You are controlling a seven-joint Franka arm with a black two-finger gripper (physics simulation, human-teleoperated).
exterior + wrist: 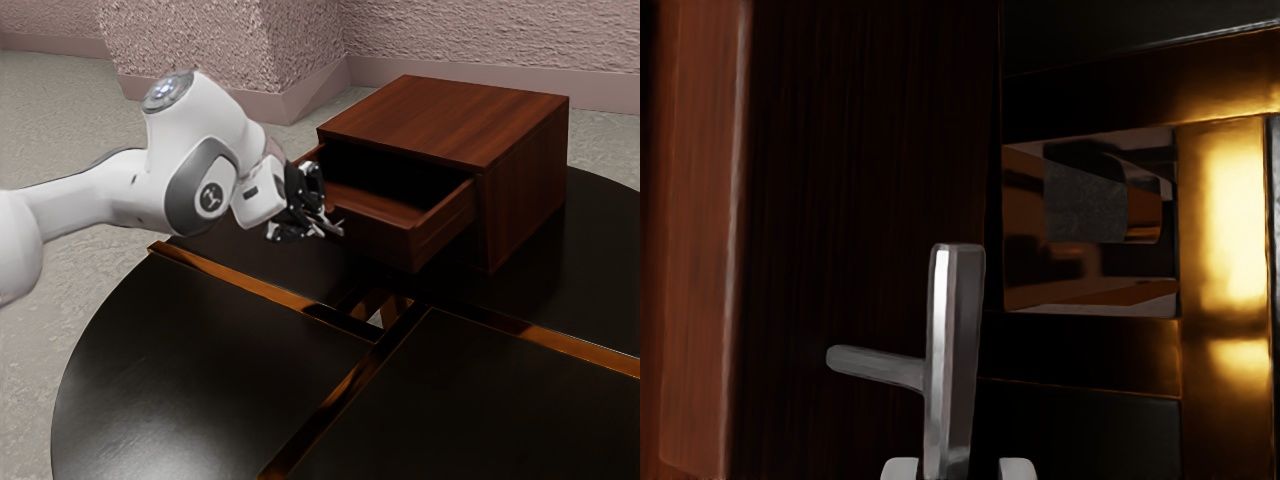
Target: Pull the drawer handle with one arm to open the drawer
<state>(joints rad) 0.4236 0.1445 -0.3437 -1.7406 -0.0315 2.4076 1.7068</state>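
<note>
A dark red wooden cabinet (pixel 470 120) stands at the back of the table, and its drawer (pixel 400 212) is slid partly out toward the exterior view's left, with the dark inside showing above it. My gripper (pixel 312 222) is at the drawer's front, open around the small metal drawer handle (pixel 333 226). In the wrist view the handle's silver bar (pixel 952 340) runs between my two pale fingertips (pixel 900 468), with the gripper (pixel 957 468) open around it, in front of the dark wooden drawer front (pixel 840 200).
The cabinet rests on a round, glossy black table (pixel 200 350) crossed by orange-brown seams (pixel 330 400). Beige floor and a rough pink wall (pixel 250 40) lie behind. My white arm (pixel 190 170) comes in from the exterior view's left.
</note>
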